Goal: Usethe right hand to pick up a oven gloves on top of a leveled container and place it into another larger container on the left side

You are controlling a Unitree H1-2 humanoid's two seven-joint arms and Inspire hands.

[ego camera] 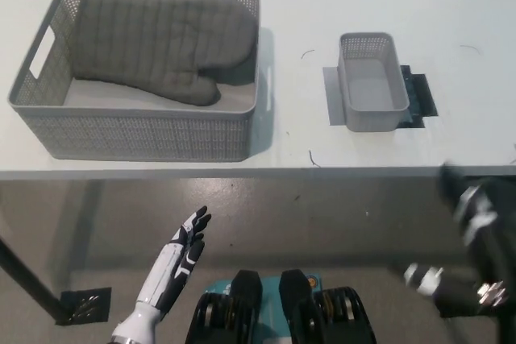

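A grey quilted oven glove lies inside the large grey perforated basket on the left of the white table. The small grey container stands empty to the right on dark mats. My black right hand is a motion-blurred shape at the lower right, below the table edge and far from both containers; whether it is open or shut does not show. My white left hand rests below the table front at the lower left, open and holding nothing.
The table's front edge crosses the picture at mid height, with grey floor beneath it. Dark mats lie under the small container. A table leg foot shows on the floor at lower left.
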